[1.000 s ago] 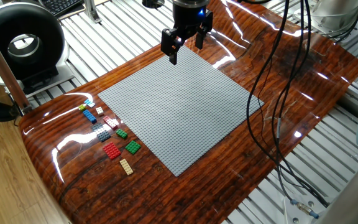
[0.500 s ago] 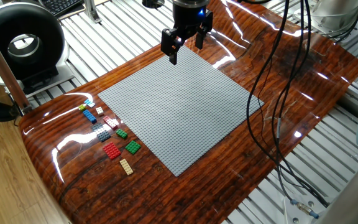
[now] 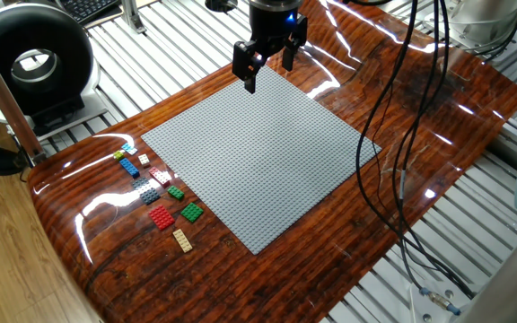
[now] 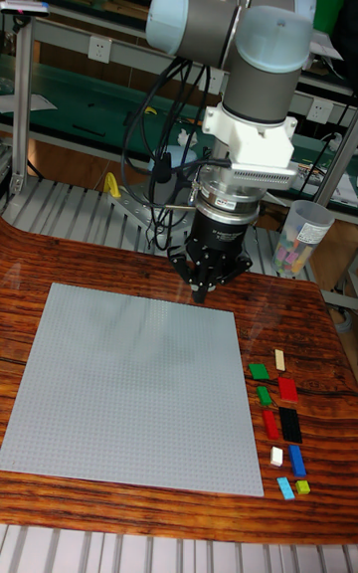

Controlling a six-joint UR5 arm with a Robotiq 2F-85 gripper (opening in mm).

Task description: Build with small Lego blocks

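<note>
Gripper (image 3: 268,65) released above the baseplate's (image 3: 258,152) far corner.
We see the small Lego blocks (image 3: 158,194) close together, at the counter's (image 3: 330,251) near left.

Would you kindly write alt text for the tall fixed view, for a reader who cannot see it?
A grey UR5 robot arm holds its black two-finger gripper, open and empty, above the far edge of a large grey studded square baseplate on a glossy wooden table. Small Lego blocks in red, green, blue, tan, white, black and yellow-green lie loose to the right of the baseplate.
</note>
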